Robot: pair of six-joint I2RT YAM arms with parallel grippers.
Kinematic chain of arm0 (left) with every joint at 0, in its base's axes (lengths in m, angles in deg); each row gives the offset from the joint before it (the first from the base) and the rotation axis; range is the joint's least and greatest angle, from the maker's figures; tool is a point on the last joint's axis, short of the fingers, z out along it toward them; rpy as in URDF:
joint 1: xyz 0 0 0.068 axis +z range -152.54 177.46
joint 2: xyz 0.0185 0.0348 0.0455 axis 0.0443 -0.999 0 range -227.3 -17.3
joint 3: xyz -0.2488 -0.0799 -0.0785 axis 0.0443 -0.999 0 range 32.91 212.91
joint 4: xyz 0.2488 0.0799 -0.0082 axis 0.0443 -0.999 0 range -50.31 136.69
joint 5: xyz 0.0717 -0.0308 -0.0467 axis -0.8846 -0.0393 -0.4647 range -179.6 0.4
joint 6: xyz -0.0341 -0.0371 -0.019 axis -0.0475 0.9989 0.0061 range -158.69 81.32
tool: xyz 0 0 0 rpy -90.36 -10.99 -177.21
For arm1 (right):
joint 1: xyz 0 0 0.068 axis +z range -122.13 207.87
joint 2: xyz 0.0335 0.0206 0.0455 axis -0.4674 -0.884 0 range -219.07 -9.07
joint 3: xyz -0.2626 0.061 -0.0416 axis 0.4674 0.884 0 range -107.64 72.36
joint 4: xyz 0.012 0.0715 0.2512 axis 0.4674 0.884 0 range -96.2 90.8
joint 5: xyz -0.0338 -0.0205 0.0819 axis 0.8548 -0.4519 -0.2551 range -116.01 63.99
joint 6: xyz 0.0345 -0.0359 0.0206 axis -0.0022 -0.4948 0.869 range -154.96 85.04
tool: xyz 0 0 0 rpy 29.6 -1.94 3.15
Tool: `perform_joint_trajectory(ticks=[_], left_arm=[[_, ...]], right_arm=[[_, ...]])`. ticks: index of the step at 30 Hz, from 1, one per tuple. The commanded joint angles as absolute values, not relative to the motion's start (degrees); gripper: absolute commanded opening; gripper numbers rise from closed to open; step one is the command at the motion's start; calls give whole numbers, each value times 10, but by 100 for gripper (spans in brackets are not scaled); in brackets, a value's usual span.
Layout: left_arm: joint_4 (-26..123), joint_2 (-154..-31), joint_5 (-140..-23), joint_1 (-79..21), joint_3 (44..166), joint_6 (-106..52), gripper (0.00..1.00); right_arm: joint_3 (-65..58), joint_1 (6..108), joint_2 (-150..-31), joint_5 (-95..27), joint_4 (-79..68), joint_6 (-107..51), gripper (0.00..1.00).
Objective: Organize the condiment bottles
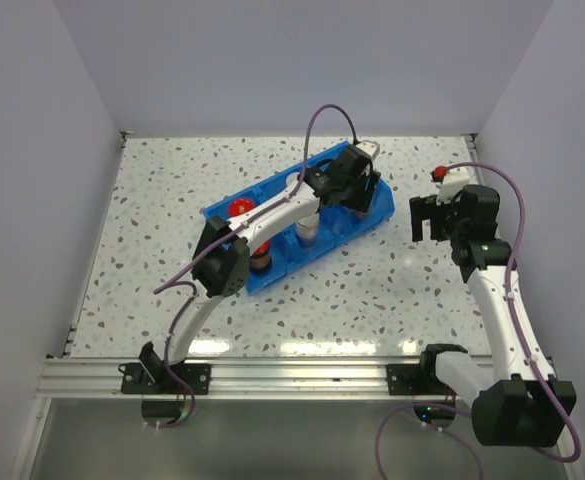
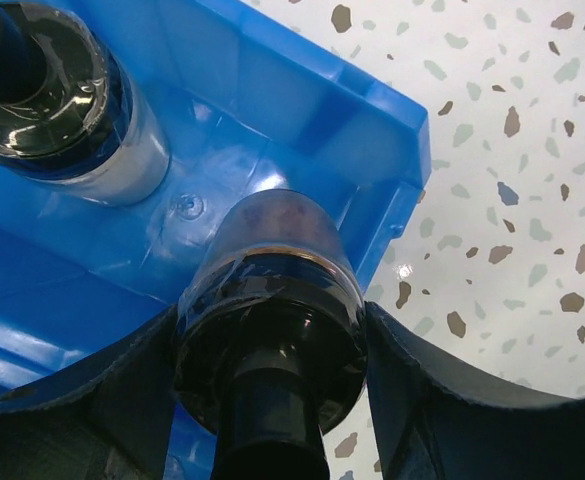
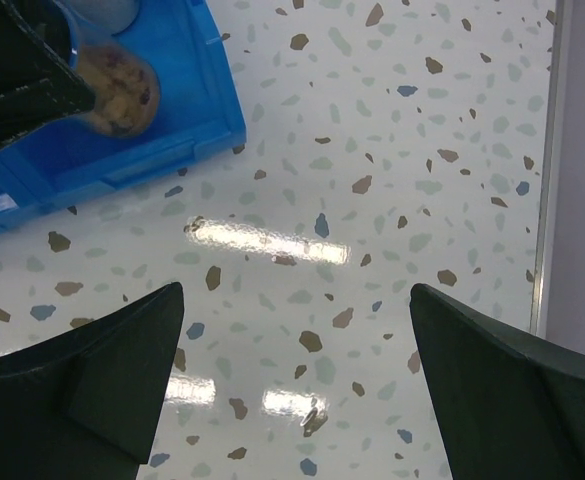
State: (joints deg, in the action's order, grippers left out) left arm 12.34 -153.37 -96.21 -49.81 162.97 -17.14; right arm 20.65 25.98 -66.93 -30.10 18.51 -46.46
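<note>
The blue bin (image 1: 327,258) lies slanted at mid-table. My left gripper (image 1: 350,190) reaches into its right end compartment and is shut on a black-capped jar (image 2: 272,250), one finger on each side of the cap. A second black-capped jar (image 2: 62,100) stands beside it in the same compartment. A silver-capped clear jar (image 1: 307,232) stands in the middle compartment. Two red-capped jars (image 1: 240,208) sit in the left one, partly hidden by the arm. My right gripper (image 1: 427,215) is open and empty above bare table, right of the bin (image 3: 172,150).
The speckled table (image 1: 392,290) is walled at the back and on both sides. In the right wrist view, the table's right edge strip (image 3: 547,150) runs along the wall. The left arm's black fingers (image 3: 22,70) show over the bin's corner there.
</note>
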Motion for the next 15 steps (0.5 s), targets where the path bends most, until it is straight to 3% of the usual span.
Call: perform_joint_trajectory(ticks=[1, 5, 15], left_arm=[[169, -1537, -958, -494, 1661, -186, 43], [177, -1544, -959, -494, 1661, -183, 64], [180, -1529, -961, -494, 1655, -184, 84]], right_arm=[[208, 258, -672, -315, 164, -458, 99], [208, 258, -675, -317, 163, -458, 99], [208, 258, -679, -316, 163, -462, 99]])
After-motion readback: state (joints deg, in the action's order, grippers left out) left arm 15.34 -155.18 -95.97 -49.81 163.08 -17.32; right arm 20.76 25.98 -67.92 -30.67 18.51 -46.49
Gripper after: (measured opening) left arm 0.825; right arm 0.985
